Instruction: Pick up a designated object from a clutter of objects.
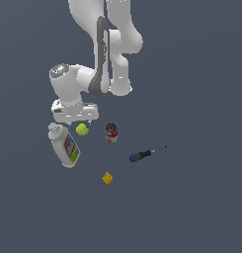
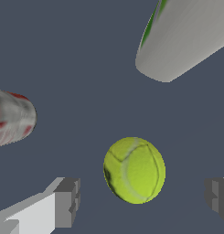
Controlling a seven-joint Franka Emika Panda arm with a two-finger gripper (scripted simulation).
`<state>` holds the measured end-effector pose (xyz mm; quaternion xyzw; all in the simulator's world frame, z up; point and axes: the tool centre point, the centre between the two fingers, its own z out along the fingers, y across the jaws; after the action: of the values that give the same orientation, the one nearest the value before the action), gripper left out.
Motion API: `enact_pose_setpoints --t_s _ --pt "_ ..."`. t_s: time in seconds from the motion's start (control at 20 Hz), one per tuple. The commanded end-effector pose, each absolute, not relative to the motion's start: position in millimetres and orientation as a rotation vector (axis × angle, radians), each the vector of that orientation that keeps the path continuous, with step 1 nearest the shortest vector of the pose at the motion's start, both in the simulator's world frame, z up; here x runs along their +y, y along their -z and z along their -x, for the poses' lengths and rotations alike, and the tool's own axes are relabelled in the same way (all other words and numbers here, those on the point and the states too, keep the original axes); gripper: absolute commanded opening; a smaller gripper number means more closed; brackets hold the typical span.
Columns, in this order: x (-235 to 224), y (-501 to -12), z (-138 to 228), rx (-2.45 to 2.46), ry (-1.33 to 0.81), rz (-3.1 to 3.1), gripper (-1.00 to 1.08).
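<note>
**A:** Where is the small yellow-green tennis ball with faint white seam lines (image 2: 134,170)?

**B:** Directly beneath the white two-fingered gripper (image 2: 143,199). In the wrist view it sits between the two grey fingertips (image 2: 67,202), with clear floor on either side of it, so neither pad touches it. In the exterior view the same ball (image 1: 82,129) shows just under the gripper (image 1: 75,118).

**A:** So how do the jaws stand?

**B:** Spread wide, well beyond the ball's width, and holding nothing.

**A:** What lies close to the gripper?

**B:** The white plastic bottle with a colourful label (image 1: 64,146) stands upright on the dark grey floor (image 1: 191,197), just beside the ball on one side of the gripper; its rounded white body (image 2: 186,36) shows in the wrist view. On the other side stands the small red can with a silver top (image 1: 111,132), near the ball but apart from it; the wrist view catches its red-and-white edge (image 2: 13,116).

**A:** And farther off?

**B:** The blue-handled screwdriver with a thin dark shaft (image 1: 144,154) lies beyond the can, well apart from the gripper. The tiny yellow cube (image 1: 107,178) sits alone, also well clear.
</note>
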<state>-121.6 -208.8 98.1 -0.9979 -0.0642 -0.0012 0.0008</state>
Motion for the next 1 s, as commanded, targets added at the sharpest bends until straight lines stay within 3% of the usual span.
enact_pose_setpoints --t_s 0.0,0.95 --pt "-213 -93 128 -0.205 0.002 3.135 1.00" --pt "-214 -49 131 -0.205 -0.001 3.135 1.00"
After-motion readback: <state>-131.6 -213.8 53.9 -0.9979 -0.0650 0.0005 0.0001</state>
